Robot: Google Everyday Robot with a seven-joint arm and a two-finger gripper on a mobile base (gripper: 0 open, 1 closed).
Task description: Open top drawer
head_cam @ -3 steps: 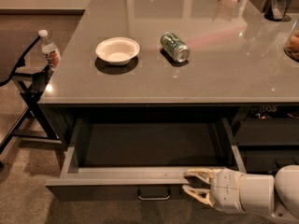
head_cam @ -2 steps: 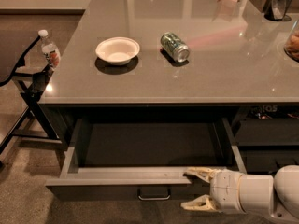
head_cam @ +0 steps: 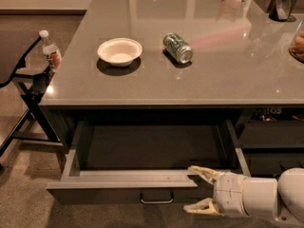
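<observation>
The top drawer (head_cam: 118, 180) stands pulled far out from under the grey counter, its dark inside bare and its lighter grey walls showing. Its small loop handle (head_cam: 156, 197) sits at the centre of the front panel. My gripper (head_cam: 197, 190) is at the lower right, just right of the handle, at the drawer's front edge. Its fingers are spread apart: the upper fingertip (head_cam: 195, 170) lies on the top rim of the drawer front, the lower one (head_cam: 194, 207) hangs below in front of the panel. It holds nothing.
On the counter (head_cam: 228, 70) lie a white bowl (head_cam: 119, 51) and a green can (head_cam: 177, 47) on its side. A water bottle (head_cam: 50, 50) stands on a chair (head_cam: 23, 87) at the left. Narrower drawers (head_cam: 270, 137) sit at the right.
The fingers are still spread apart at the drawer's front edge. The drawer stays pulled out as before.
</observation>
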